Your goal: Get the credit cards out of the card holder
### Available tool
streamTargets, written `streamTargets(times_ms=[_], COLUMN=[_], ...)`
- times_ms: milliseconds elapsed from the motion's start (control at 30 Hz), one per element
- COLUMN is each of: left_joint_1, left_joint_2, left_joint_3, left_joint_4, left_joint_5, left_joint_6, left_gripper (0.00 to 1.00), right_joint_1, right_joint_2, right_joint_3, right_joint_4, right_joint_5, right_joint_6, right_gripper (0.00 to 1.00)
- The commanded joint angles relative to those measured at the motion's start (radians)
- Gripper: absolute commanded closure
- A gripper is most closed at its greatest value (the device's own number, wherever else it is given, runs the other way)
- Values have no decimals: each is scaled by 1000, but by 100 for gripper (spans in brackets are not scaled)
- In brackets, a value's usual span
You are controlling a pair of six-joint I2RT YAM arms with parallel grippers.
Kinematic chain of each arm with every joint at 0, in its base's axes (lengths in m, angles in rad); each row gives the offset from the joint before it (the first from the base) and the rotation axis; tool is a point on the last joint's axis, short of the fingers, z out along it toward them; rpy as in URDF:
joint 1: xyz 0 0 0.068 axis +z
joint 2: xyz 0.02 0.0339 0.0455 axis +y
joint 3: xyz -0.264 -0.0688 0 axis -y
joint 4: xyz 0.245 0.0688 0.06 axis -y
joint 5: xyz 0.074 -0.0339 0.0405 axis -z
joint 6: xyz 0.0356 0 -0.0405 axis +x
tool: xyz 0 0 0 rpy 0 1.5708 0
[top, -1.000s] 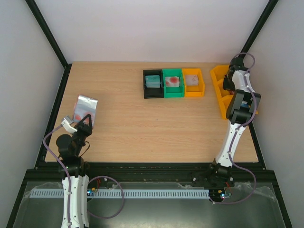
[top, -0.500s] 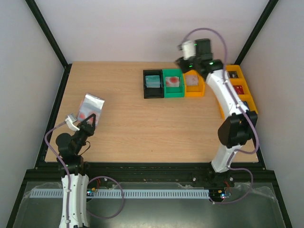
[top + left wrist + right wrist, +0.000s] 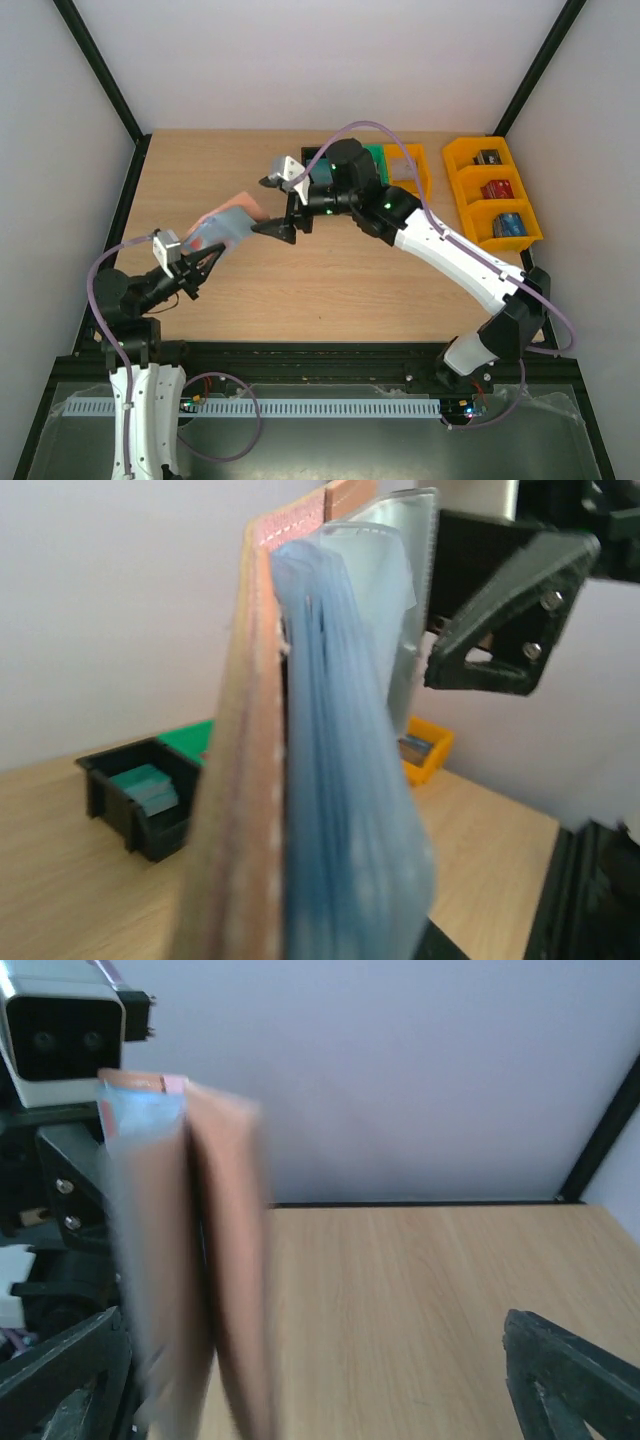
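Above the left half of the pale wooden table (image 3: 350, 270), the pinkish-tan leather folding card holder (image 3: 228, 222) with blue-grey lining is held in the air. My left gripper (image 3: 203, 260) is clamped tight on its lower end. Its long axis runs up and away from that gripper towards the far right, so its free end points at my right gripper (image 3: 272, 207). That one is just beside the free end, empty, with its fingers spread wide either side. From its wrist view the holder stands edge-on, left of centre. I cannot make out the credit cards; I judge they sit inside the lining.
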Motion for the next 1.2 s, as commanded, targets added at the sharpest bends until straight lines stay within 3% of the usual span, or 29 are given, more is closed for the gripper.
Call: streamTargets(times_ms=[0,300,467,533,600,633,833,867,967,1000,1067,1167], left_joint_1=[-13,-18,-20,-24,-27,-29,-32,-32,-33,-32,-31,-29], left_joint_2=[21,27,28,27,27,25,23,21,16,15,14,11], left_joint_3=[57,97,111,107,106,106,105,103,100,103,110,101], left_joint_4=[-97,-149,-175,-171,-176,-180,-183,-179,-151,-145,-144,-127], left_joint_5=[187,193,153,155,155,158,173,171,161,160,154,154], left_joint_6=[194,265,285,283,283,285,276,269,232,223,222,207], left_gripper=[98,98,98,98,98,98,98,94,52,45,42,46], right_joint_1=[58,126,185,197,199,198,192,186,144,123,89,77], right_joint_2=[-46,6,36,66,92,100,92,87,73,69,57,42], right_joint_3=[-51,-44,-38,-6,31,40,45,43,42,41,37,33], right_joint_4=[100,197,227,195,152,143,101,93,64,59,56,34], right_joint_5=[-10,-120,23,82,96,97,97,99,18,-35,-135,-184], right_joint_6=[20,110,137,142,145,150,109,105,106,114,125,100], right_gripper=[1,1,0,5,15,25,96,98,98,98,98,98])
